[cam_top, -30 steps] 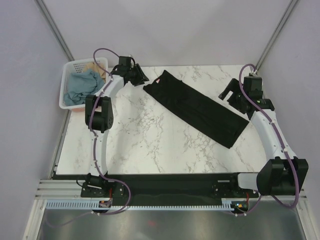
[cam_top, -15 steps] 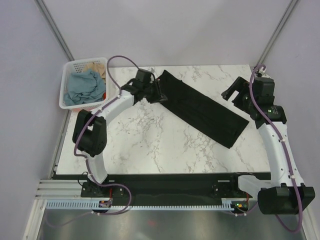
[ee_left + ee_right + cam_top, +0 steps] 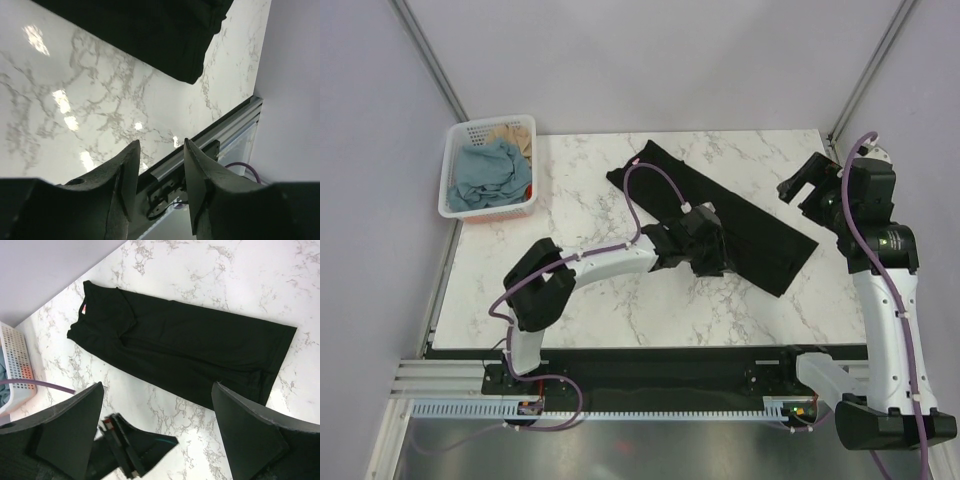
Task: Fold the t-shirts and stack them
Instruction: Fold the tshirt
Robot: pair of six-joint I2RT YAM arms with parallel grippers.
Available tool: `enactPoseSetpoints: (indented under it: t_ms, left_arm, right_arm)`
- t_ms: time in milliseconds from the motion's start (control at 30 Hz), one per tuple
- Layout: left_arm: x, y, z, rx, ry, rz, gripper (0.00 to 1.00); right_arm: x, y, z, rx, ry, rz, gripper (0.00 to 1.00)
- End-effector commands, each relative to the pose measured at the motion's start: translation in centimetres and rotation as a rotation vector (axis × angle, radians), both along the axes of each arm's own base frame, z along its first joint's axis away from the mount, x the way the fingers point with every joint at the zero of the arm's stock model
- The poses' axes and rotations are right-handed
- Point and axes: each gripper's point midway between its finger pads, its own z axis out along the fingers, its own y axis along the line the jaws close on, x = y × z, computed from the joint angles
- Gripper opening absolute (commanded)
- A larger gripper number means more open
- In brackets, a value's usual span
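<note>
A black t-shirt point(image 3: 720, 215) lies folded into a long strip, running diagonally from far centre to near right on the marble table point(image 3: 590, 300). Its pinkish neck label point(image 3: 84, 307) shows at the far end. My left gripper point(image 3: 710, 255) is over the strip's near edge, about the middle; it is open and empty point(image 3: 160, 170), with the shirt's end point(image 3: 150, 35) ahead of it. My right gripper point(image 3: 805, 188) hovers wide open and empty point(image 3: 157, 432) near the strip's far edge, towards its right end point(image 3: 185, 350). A dusty blue t-shirt point(image 3: 485, 172) and a tan t-shirt point(image 3: 515, 135) lie crumpled in the basket.
The white slotted basket point(image 3: 455, 205) stands at the far left corner, also in the right wrist view point(image 3: 15, 365). The table's near metal rail point(image 3: 215, 140) shows past my left fingers. My left gripper point(image 3: 135, 445) shows low in the right wrist view.
My left arm has swung from beside the basket, along the shirt, to the middle of its near edge. My right arm has drawn back a little to the right. The shirt has not moved.
</note>
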Motion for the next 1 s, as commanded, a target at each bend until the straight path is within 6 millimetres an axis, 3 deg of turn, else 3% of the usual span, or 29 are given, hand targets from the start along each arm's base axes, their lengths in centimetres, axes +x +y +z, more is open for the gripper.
enactPoseSetpoints:
  t_ms: [0, 133, 300, 400, 600, 967]
  left_arm:
    - [0.7, -3.1, 1.6, -0.096, 0.069, 0.195, 0.48]
    - [0.8, -5.2, 0.7, -0.133, 0.170, 0.268, 0.47]
    - [2.6, -6.5, 0.1, -0.133, 0.133, 0.297, 0.42]
    - [2.8, -7.1, -1.4, -0.121, 0.152, 0.314, 0.39]
    - [2.7, -7.3, -5.1, -0.085, 0.230, 0.359, 0.38]
    - [2.7, -8.1, -8.7, -0.049, 0.268, 0.388, 0.37]
  right_arm:
    - [-1.4, -1.4, 2.3, -0.005, -0.033, -0.097, 0.97]
    - [-2.0, -1.5, 3.3, 0.003, -0.057, -0.109, 0.97]
    - [-2.5, -1.5, 3.5, 0.004, -0.071, -0.109, 0.97]
    - [-2.5, -1.5, 3.3, 0.004, -0.068, -0.113, 0.97]
    - [-2.5, -1.6, 3.2, 0.000, -0.068, -0.116, 0.96]
    - [-3.0, -2.2, 3.4, -0.031, -0.079, -0.135, 0.97]
